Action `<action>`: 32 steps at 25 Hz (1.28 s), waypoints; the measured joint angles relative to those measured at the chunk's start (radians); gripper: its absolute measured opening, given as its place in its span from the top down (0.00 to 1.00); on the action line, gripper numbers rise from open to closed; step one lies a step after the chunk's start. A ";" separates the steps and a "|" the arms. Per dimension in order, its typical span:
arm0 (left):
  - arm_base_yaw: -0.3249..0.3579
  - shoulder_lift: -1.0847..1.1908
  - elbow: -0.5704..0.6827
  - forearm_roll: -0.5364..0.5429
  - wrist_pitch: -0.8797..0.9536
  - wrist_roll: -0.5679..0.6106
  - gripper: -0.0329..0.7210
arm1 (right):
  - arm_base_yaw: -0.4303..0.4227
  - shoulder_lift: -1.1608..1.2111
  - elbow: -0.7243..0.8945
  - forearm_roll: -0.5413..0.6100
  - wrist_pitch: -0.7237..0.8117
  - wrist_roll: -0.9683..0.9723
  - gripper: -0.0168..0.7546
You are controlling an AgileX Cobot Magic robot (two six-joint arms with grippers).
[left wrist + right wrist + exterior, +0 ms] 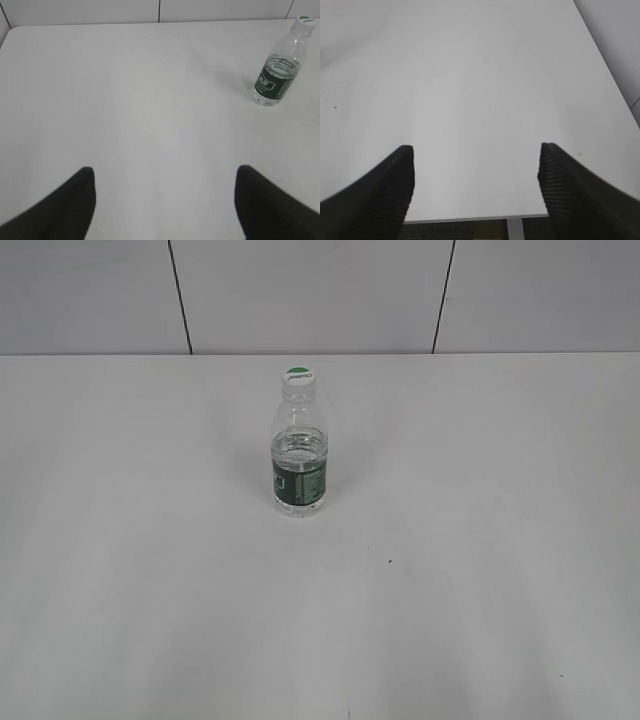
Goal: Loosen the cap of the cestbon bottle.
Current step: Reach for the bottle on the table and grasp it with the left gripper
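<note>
The small clear plastic cestbon bottle (299, 455) with its dark green label band stands upright on the white table (480, 540), a little back from the middle and nearer the far edge than the near one. Its small round white screw cap (299, 376) with the green top sits on the narrow neck, level and seated as far as the exterior view shows; dark lettering runs across the white part below the green but is too small to read. Water fills the lower body up to about the top of the label, and the ribbed shoulder above it looks clear.

From the left wrist view the same bottle (278, 70) stands far off at the upper right, cap (304, 21) near the picture's top edge, well apart from the left gripper (165, 187). That gripper's two black ribbed fingers (60, 210) are spread wide apart with bare tabletop (150, 100) between them, holding nothing.

The right gripper (476, 162) is likewise spread wide, its dark ribbed fingers (570, 190) framing plain white table (470, 90) and the table's near edge below. The bottle does not show in that view. Neither arm appears in the exterior view.

Behind the table runs a pale grey panelled wall (310, 295) with thin dark vertical seams. A few tiny dark specks mark the tabletop in front of the bottle.
</note>
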 joint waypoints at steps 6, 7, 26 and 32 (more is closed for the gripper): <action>0.000 0.000 0.000 0.000 0.000 0.000 0.28 | 0.000 0.000 0.000 0.000 0.000 0.000 0.22; 0.000 0.000 0.000 0.000 0.000 0.000 0.29 | 0.000 0.000 0.000 0.000 0.000 0.000 0.22; 0.000 0.000 -0.034 -0.038 -0.096 0.000 0.29 | 0.000 0.000 0.000 0.000 0.000 0.000 0.22; 0.000 0.095 -0.083 -0.048 -0.259 0.001 0.29 | 0.000 0.000 0.000 0.000 0.000 0.000 0.22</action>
